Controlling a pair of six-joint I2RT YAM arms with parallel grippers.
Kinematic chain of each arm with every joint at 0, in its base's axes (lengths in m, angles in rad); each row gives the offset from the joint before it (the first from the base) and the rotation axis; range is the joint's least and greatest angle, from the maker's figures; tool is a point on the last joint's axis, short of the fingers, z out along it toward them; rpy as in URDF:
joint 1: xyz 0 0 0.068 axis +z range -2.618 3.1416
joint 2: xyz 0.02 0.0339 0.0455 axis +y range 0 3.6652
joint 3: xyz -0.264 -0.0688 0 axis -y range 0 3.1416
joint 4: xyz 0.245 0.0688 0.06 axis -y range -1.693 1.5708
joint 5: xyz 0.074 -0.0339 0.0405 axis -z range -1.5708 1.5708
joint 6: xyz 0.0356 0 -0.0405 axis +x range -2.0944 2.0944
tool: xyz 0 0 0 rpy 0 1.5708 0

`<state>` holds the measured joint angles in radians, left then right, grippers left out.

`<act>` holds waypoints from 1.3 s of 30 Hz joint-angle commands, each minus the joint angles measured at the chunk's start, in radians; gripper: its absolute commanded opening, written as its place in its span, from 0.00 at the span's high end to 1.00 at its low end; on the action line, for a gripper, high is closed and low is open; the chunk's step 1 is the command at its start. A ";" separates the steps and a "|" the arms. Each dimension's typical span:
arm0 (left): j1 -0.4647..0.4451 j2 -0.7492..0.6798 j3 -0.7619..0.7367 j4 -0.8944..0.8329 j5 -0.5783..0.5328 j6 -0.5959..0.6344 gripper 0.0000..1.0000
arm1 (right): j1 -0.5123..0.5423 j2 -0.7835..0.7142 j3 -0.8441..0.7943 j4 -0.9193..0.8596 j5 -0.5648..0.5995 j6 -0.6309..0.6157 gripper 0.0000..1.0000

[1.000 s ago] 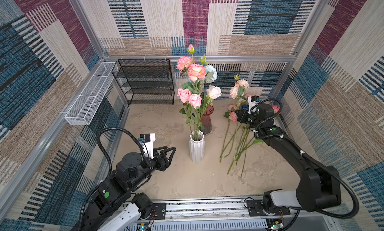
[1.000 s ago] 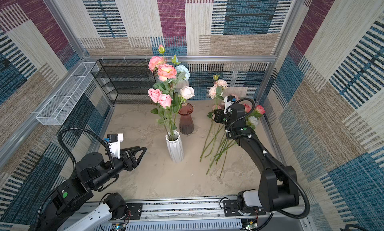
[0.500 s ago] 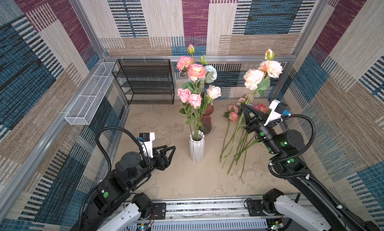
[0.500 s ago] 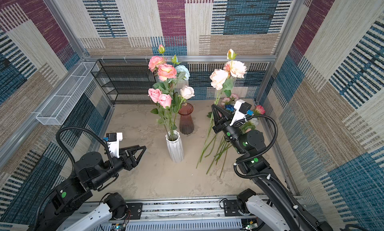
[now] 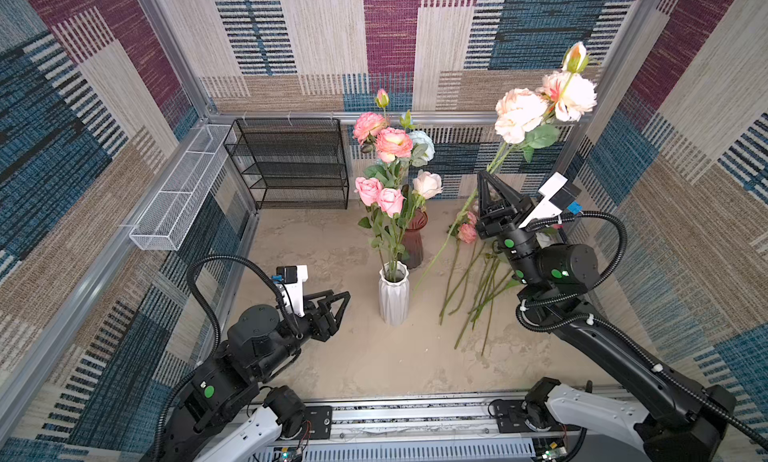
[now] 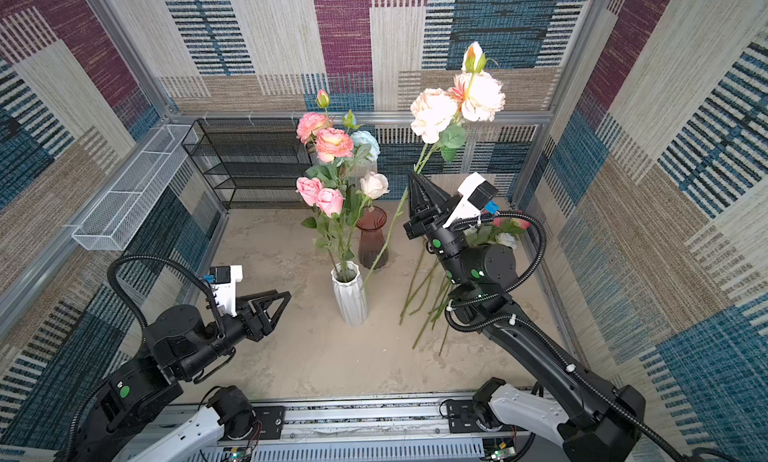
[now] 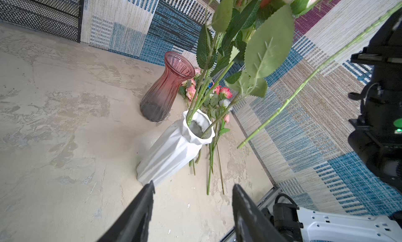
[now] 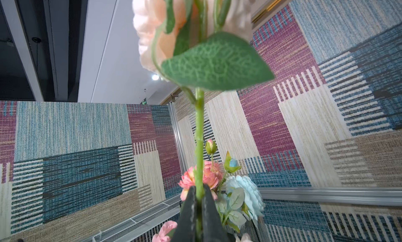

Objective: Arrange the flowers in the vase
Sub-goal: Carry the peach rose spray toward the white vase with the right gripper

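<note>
1. Right wrist view: right gripper (image 8: 199,192) clamps a long green-stemmed peach artificial rose (image 8: 199,121), heads upper centre.
2. Left gripper (image 7: 192,185) gapes empty near ribbed white vase (image 7: 174,149).
3. Light, whippy, likely top-heavy: mid-stem hold suits.

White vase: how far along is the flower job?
Done: several pink, peach and pale-blue flowers stand in the white vase. In hand: right gripper shut on a peach spray, held in the air. Remaining: loose flowers piled on the table; left gripper open, empty.
</note>
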<state>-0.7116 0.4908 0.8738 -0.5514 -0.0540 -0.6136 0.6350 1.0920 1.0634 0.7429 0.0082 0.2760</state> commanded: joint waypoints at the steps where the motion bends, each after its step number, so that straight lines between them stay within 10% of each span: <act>1: 0.000 0.003 0.002 0.002 -0.017 0.007 0.41 | 0.003 0.045 0.034 0.071 0.014 -0.035 1.00; 39: 0.000 0.077 -0.032 0.082 0.040 0.001 0.40 | 0.138 0.202 -0.278 -0.008 -0.170 0.048 0.94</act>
<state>-0.7109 0.5625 0.8429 -0.5045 -0.0208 -0.6140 0.7719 1.3022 0.8150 0.7757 -0.1169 0.2710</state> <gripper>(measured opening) 0.597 0.071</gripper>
